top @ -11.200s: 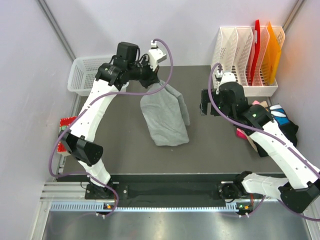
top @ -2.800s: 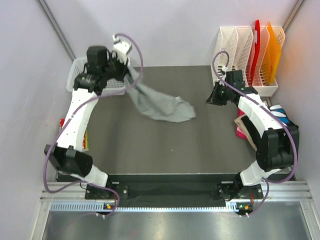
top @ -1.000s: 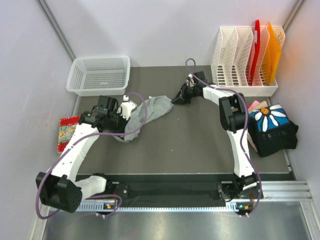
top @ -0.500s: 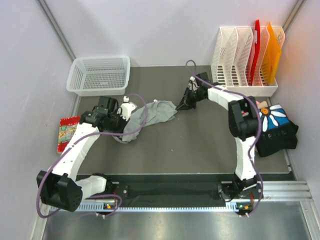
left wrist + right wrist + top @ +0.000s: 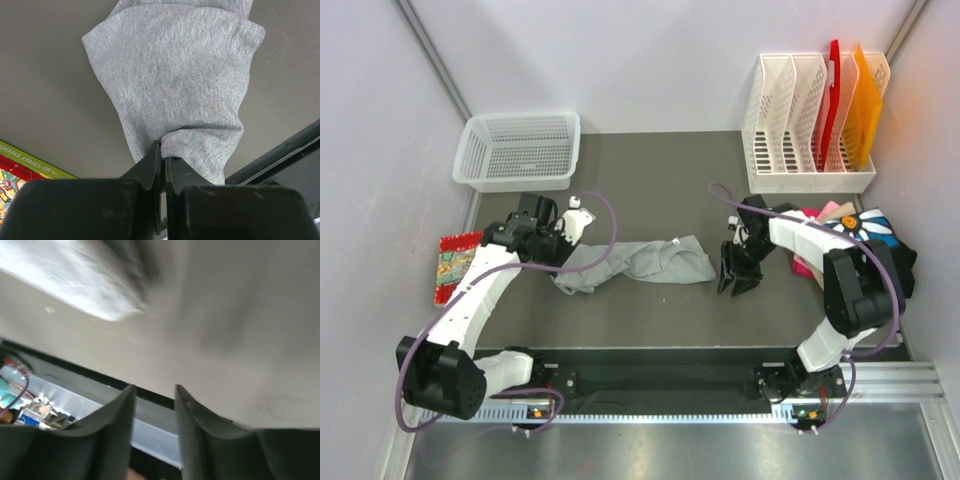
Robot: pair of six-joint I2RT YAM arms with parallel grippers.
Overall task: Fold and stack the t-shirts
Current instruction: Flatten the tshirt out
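The grey t-shirt point(image 5: 640, 262) now lies drawn out in a long, rumpled band across the middle of the table point(image 5: 650, 170); half a second ago it was bunched toward the left. The left jaws stay clenched on its left end, cloth pinched between the fingers point(image 5: 150, 165). The right jaws, earlier at the shirt's far corner, have swung toward the near edge and stand released just beside its right end, nothing between them. The other t-shirts point(image 5: 868, 262) are heaped at the table's right edge.
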